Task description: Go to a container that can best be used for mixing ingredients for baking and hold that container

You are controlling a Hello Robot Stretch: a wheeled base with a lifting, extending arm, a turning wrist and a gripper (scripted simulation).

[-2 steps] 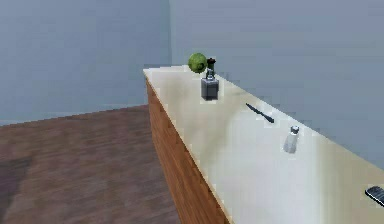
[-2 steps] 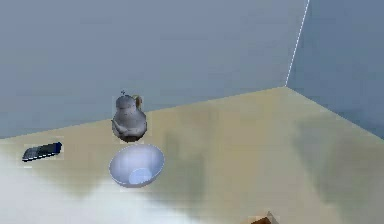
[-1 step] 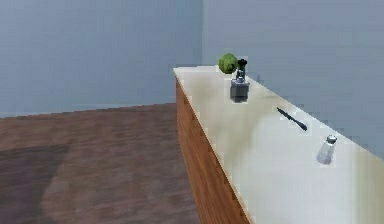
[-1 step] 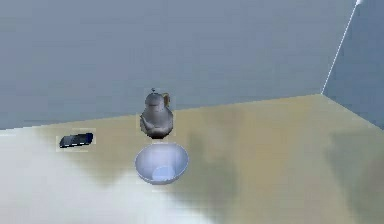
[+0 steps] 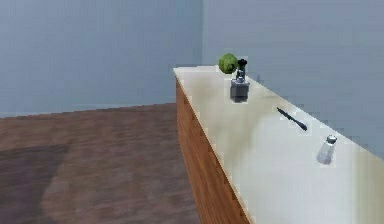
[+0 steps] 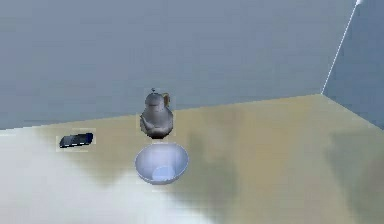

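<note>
A pale blue-white bowl (image 6: 161, 164) sits on the cream countertop (image 6: 280, 150) in the arm side view, a little left of the middle. Just behind it stands a grey metal kettle (image 6: 156, 113) with a handle and a lid knob.
A small dark flat phone-like object (image 6: 76, 140) lies at the arm side view's left. In the forward view the long counter (image 5: 262, 150) with a wooden front carries a green round thing (image 5: 228, 63), a dark-topped grey bottle (image 5: 240, 82), a dark thin utensil (image 5: 291, 118) and a small shaker (image 5: 327, 150). Wooden floor (image 5: 90, 160) lies left.
</note>
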